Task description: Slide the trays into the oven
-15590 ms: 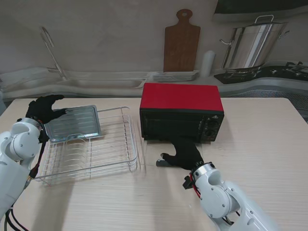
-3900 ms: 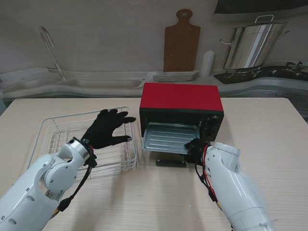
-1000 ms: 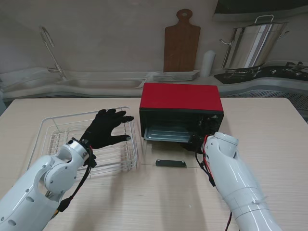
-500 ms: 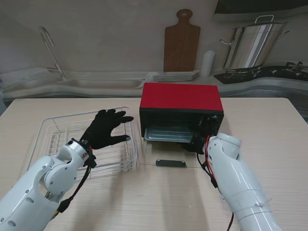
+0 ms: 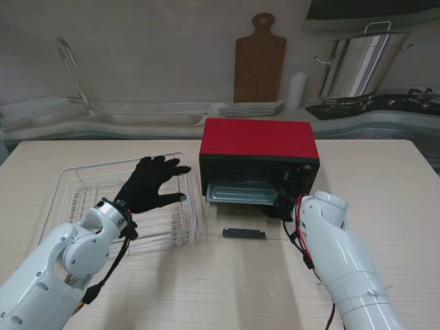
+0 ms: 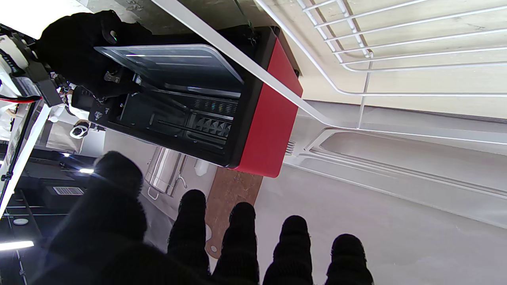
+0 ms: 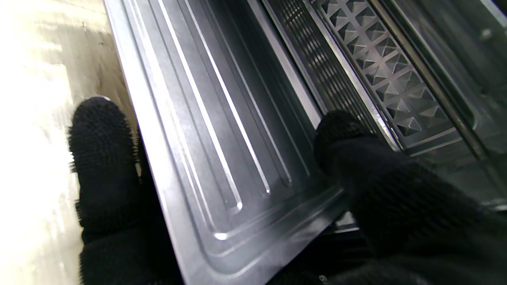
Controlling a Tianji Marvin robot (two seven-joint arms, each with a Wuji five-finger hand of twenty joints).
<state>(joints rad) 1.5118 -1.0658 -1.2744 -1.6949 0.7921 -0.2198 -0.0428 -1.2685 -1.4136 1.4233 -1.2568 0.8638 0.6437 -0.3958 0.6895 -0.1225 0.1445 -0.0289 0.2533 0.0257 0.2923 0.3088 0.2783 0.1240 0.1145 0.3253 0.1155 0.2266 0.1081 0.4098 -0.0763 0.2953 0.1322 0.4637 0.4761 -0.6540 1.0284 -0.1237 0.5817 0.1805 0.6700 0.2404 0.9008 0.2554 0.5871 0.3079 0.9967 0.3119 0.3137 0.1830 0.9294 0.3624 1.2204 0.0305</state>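
Right hand (image 5: 283, 205), clamped on the ribbed metal tray (image 5: 240, 192), has pushed it deeper into the red oven (image 5: 259, 159); part of it still sticks out.

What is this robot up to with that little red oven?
It is loading a metal tray into the red oven, whose door hangs open. The right hand grips the tray's near edge, and the tray is partly inside. The left hand hovers open over a white wire rack, holding nothing.
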